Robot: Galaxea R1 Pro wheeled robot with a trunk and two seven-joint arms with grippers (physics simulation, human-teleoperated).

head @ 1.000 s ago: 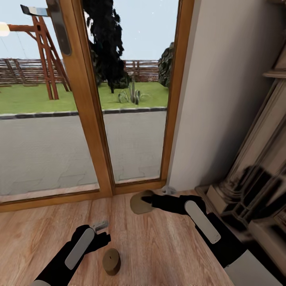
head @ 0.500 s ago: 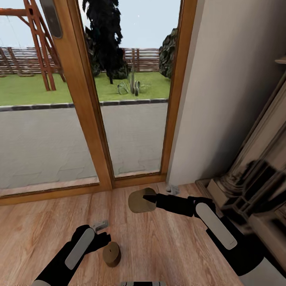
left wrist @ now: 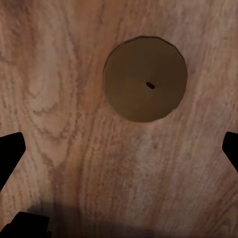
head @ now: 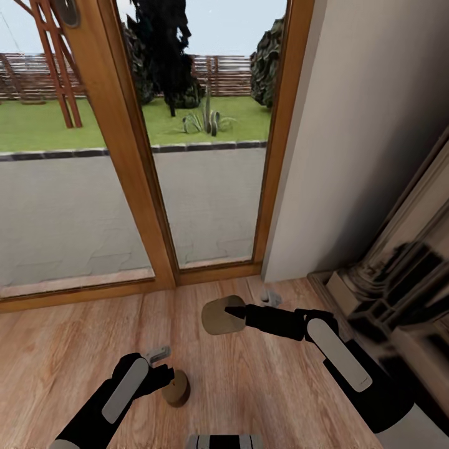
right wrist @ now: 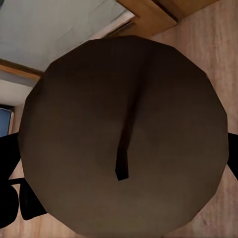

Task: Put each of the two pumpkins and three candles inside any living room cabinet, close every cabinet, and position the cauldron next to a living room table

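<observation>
My right end effector point(head: 232, 313) is closed on a candle point(head: 217, 315), lifted off the wooden floor point(head: 262, 386) near the glass door's frame point(head: 218, 273); at my wrist its round top point(right wrist: 124, 134) sits between my fingers, wick toward me. My left end effector point(head: 163, 369) is spread wide and holds nothing. A second candle point(head: 176, 387) stands upright on the floor just beyond and below it, its top point(left wrist: 145, 79) ahead of my parted fingertips point(left wrist: 11, 151).

A candle point(head: 217, 315) is held off the wooden floor point(head: 262, 399) by the right gripper point(head: 234, 312), near the glass door point(head: 187, 156). Another candle point(head: 176, 388) (upright) is seen beside the left gripper point(head: 163, 368), not touching.
</observation>
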